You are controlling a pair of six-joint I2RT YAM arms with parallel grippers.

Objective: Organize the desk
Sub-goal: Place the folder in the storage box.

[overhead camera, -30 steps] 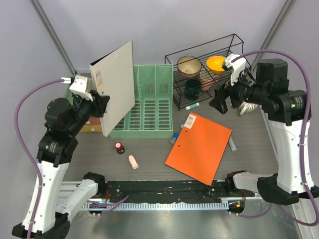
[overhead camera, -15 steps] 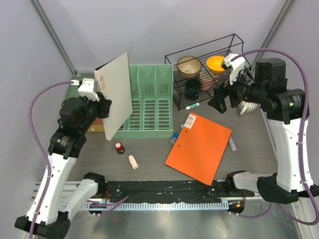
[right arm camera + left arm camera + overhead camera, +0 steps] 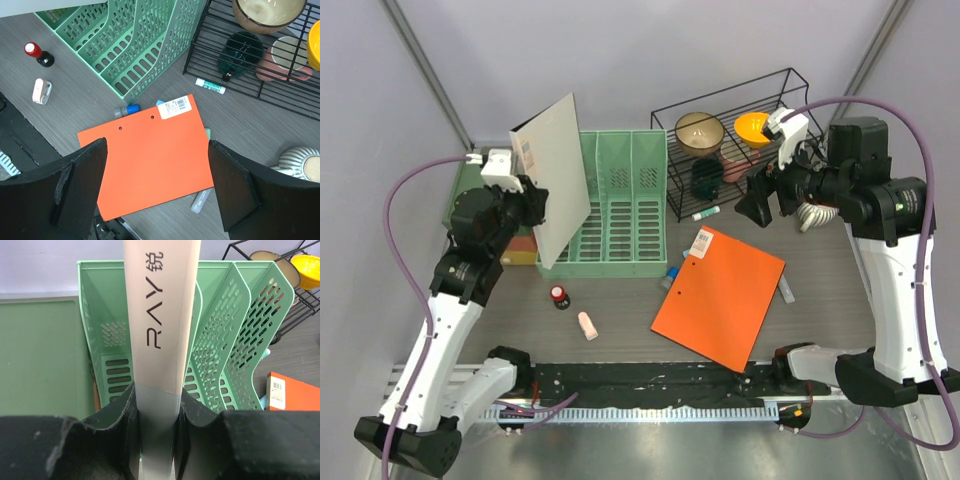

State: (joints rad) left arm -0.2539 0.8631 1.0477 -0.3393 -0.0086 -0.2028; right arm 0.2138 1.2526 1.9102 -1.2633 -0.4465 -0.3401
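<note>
My left gripper [image 3: 532, 205] is shut on the spine of a white folder [image 3: 552, 172], held nearly upright over the left end of the green file rack [image 3: 620, 215]. In the left wrist view the folder's spine [image 3: 161, 315] rises between the black fingers [image 3: 127, 412], in line with the rack's left slots [image 3: 112, 340]. An orange folder [image 3: 720, 295] lies flat on the desk [image 3: 620, 305]. My right gripper [image 3: 760, 202] hangs open high above it, with the orange folder [image 3: 150, 160] showing between the pads [image 3: 82, 175].
A black wire rack [image 3: 740, 145] at the back holds a beige bowl [image 3: 700, 130], an orange bowl [image 3: 755, 127] and a dark bottle. A glue stick [image 3: 210, 86], a red-capped bottle [image 3: 559, 296], a pink item [image 3: 587, 325] and pens around the orange folder lie on the desk.
My left arm has moved forward and swung the white folder more upright, closer to the rack's left slots. The right arm has barely shifted.
</note>
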